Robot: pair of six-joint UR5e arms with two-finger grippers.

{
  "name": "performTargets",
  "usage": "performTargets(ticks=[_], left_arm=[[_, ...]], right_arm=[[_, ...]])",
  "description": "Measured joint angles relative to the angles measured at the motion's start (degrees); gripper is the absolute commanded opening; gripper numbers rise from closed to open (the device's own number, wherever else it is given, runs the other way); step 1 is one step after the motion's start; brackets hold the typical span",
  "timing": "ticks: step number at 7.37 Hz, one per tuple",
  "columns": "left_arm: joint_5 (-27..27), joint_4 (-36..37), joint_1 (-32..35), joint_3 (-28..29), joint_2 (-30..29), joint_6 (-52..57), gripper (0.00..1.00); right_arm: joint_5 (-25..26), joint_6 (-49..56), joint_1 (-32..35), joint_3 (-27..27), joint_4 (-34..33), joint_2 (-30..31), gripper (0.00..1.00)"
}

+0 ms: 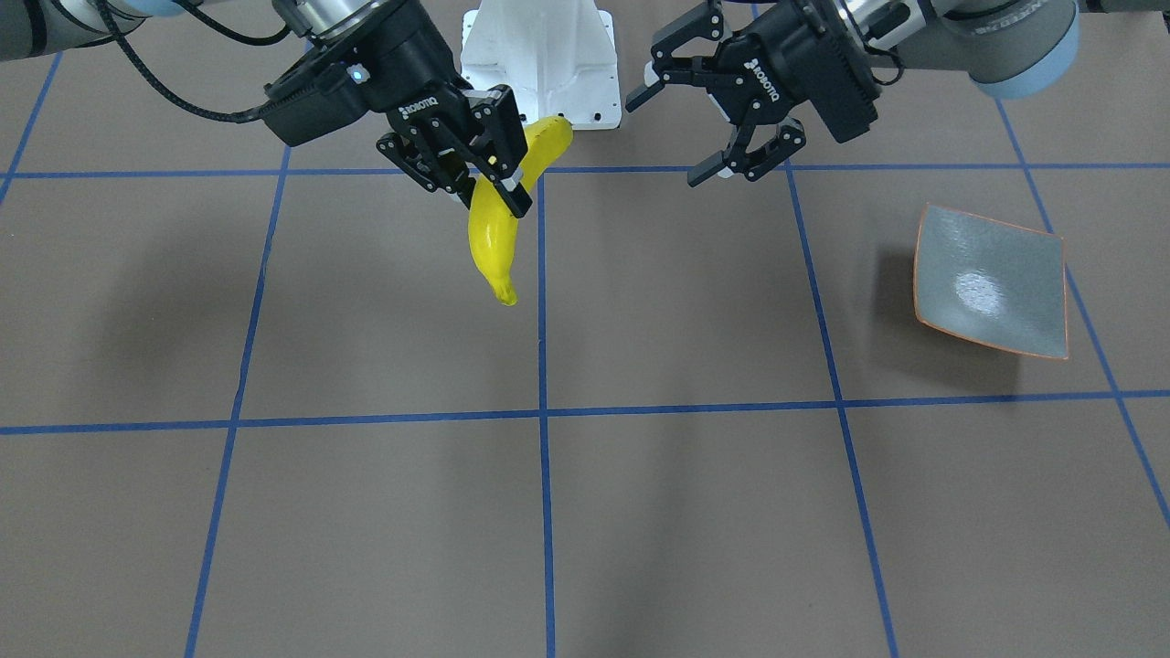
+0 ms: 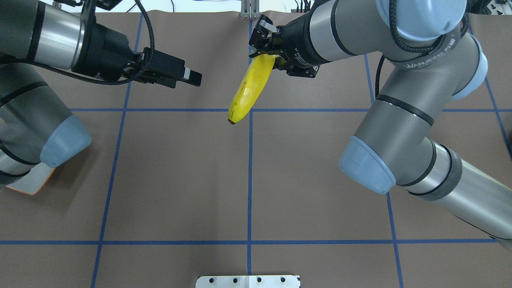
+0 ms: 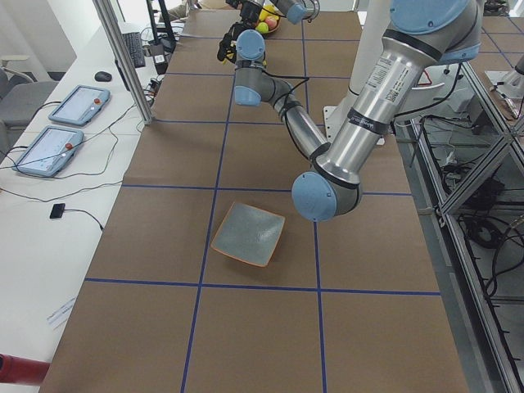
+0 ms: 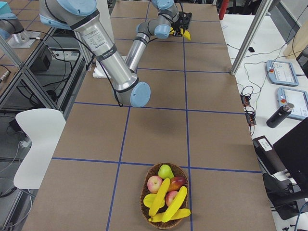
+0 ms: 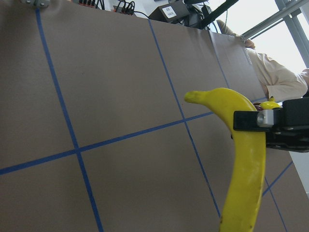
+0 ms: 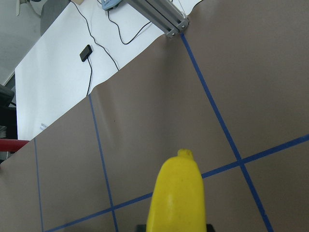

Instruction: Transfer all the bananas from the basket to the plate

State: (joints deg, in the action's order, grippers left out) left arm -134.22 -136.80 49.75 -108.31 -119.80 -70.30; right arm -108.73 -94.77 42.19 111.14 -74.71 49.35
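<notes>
Exterior right view: basket (image 4: 142, 192) with bananas (image 4: 160, 196) among other fruit (image 4: 154, 183).

Opposite high views, common banana (image 1: 492, 239)

One banana (image 1: 492, 239) is aloft and three more bananas (image 4: 160, 196) lie in the single basket (image 4: 143, 192), four in all. One plate (image 1: 992, 279) sits on the tabletop (image 1: 686, 521).
</notes>
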Motion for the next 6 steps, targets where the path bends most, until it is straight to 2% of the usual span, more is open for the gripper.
performTargets(ticks=[4, 5, 6], left_arm=[[-0.08, -1.07, -5.57, -1.70, -0.84, -0.26, 0.99], [-0.08, -1.09, -5.99, -1.86, -0.86, -0.27, 0.95], [-0.08, -1.10, -6.31, -1.93, -0.87, -0.27, 0.78]], right_arm=[[0.09, 0.49, -2.75, 0.49, 6.31, -0.04, 0.00], [0.11, 0.32, -3.16, 0.94, 6.61, -0.04, 0.00], [0.15, 0.24, -3.51, 1.33, 6.86, -0.04, 0.00]])
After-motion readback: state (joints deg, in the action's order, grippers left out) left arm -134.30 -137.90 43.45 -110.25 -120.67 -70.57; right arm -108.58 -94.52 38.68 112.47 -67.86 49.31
